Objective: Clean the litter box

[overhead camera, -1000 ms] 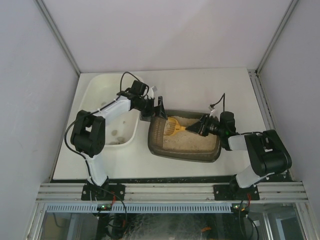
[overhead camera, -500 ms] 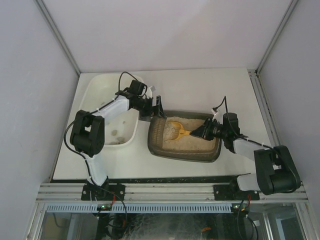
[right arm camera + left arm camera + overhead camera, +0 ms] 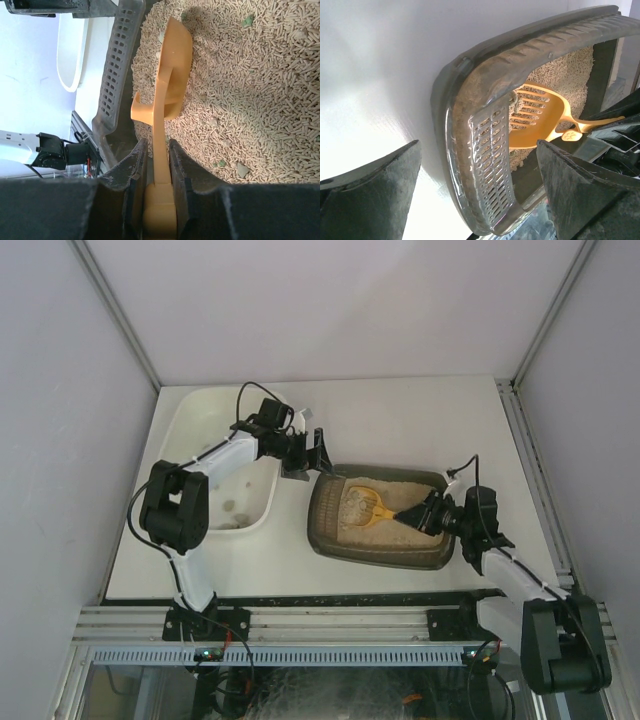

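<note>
Right gripper (image 3: 417,513), clamped on yellow scoop (image 3: 363,502) handle, scoop head lying leftward along litter box (image 3: 375,556) long axis.

I cannot see the handle end of the yellow scoop (image 3: 169,65) inside my right gripper (image 3: 156,147) (the bottom edge crops it too). The specks (image 3: 232,506) at the white tub's (image 3: 195,418) near end are too small for me to identify.

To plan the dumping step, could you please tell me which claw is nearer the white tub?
Left. The left claw is open just right of the white tub; the right claw is over the litter box, farther right, gripping the yellow scoop.
</note>
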